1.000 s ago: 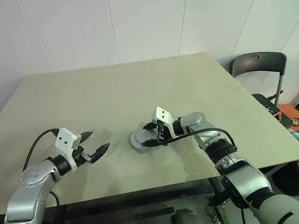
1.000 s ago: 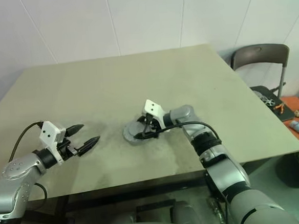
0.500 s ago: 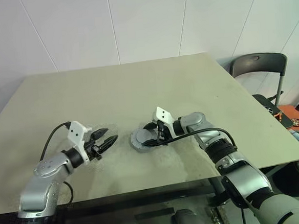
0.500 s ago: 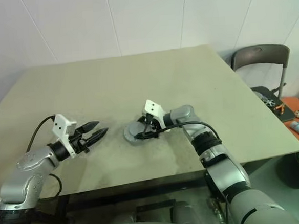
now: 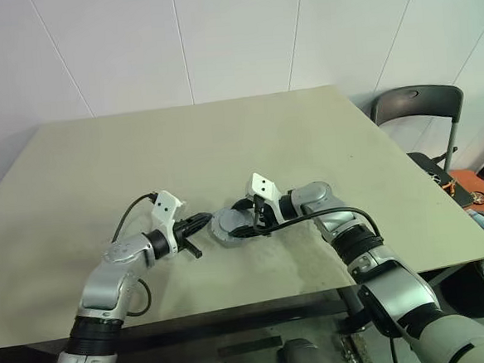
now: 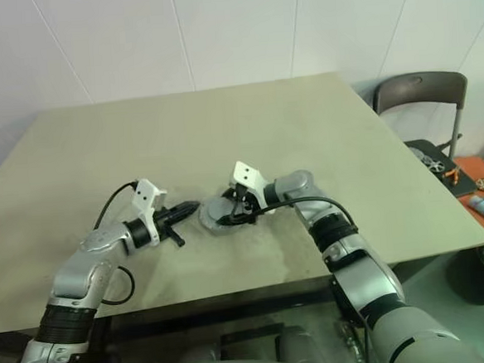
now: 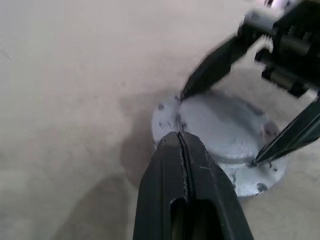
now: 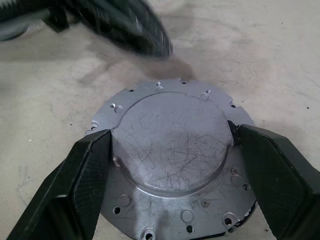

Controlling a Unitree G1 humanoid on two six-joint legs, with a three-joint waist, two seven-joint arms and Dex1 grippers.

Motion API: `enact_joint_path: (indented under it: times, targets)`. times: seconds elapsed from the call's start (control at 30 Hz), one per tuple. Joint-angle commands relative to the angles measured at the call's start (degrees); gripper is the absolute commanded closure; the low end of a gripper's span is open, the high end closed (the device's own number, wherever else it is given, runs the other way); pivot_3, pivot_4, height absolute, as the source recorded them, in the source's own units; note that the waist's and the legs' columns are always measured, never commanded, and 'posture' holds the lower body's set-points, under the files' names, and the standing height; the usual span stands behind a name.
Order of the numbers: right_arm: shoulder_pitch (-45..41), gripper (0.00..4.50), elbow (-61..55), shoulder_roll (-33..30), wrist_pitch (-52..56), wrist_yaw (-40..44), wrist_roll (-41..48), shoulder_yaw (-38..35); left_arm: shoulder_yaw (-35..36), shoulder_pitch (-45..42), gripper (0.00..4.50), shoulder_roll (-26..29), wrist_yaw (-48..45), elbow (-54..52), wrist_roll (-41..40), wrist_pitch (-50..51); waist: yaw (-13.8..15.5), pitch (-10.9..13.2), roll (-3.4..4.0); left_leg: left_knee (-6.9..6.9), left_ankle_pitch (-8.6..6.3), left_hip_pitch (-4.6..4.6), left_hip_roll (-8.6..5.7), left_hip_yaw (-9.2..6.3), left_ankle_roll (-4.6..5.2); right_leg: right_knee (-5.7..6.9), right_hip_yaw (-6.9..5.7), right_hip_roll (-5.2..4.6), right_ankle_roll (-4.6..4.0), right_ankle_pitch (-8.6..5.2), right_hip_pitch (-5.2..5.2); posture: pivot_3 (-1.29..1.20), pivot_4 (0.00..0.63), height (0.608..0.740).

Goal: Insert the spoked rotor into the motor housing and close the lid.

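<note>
Left eye view: the lid (image 5: 228, 226) is seen lying flat on the tabletop (image 5: 223, 149), roughly mid-width and near the front edge, domed grey face up with a holed flange around it. The right gripper (image 5: 253, 221) is straddling the lid from the right-edge side, fingers spread wide and set against opposite sides of the raised dome, arm bent in across the table, gripper angled down. The left gripper (image 5: 201, 221) is pointed at the lid from the left-edge side, fingers pressed together with nothing between them, tip just beside the lid's rim; contact cannot be confirmed. Right eye view: the same layout is shown, the lid sitting between the two grippers, left forearm low and nearly level. Left wrist view: the closed fingers (image 7: 172, 170) are seen as one wedge aimed straight at the near flange; the right gripper's fingers are seen beyond, on either side of the dome. Right wrist view: the wide fingers (image 8: 82, 165) are seen bracketing the dome. The motor housing is judged to be under the lid; a dark sliver is seen beneath the flange, not confirmable. Rotor presumed inside. The coming move is judged to be a nudge or press by the left tip, right arm bracing.
</note>
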Motion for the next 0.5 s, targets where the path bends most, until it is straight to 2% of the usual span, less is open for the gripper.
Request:
enact_joint_path:
  times: [0.03,0.4,0.47,0.5]
  targets:
    - [0.5,0.87,-0.7,-0.2,0.5,-0.3,-0.7,0.8,-2.3,-1.2,4.50,0.8,-1.2,0.6,2.2,-0.4,0.0,0.0,0.00,0.00,0.00,0.00,0.00,0.00,0.00,0.00,0.00,0.00,0.00,0.00,0.00,0.00,0.000,0.740]
    - [1.3,0.87,-2.6,-0.5,2.1,0.4,-0.1,0.7,-3.2,-1.3,4.50,0.2,-1.1,0.6,3.8,1.4,0.0,-0.1,0.05,0.01,0.00,0.08,0.00,-0.02,0.00,0.00,0.00,-0.01,0.00,0.00,0.10,0.00,0.000,0.740]
    - [1.2,0.10,-3.0,-0.8,2.6,0.8,0.1,0.7,-3.2,-1.5,4.50,0.1,-1.0,0.7,3.9,1.5,0.1,-0.1,0.05,0.01,0.00,0.08,0.00,-0.02,0.00,0.00,0.00,-0.01,0.00,0.00,0.10,0.00,0.000,0.740]
    - [1.1,0.01,-3.3,-0.9,2.9,0.9,0.2,0.7,-3.1,-1.5,4.50,0.1,-0.9,0.7,4.0,1.5,0.1,-0.1,0.05,0.01,0.00,0.08,0.00,-0.02,0.00,0.00,0.00,-0.01,0.00,0.00,0.10,0.00,0.000,0.740]
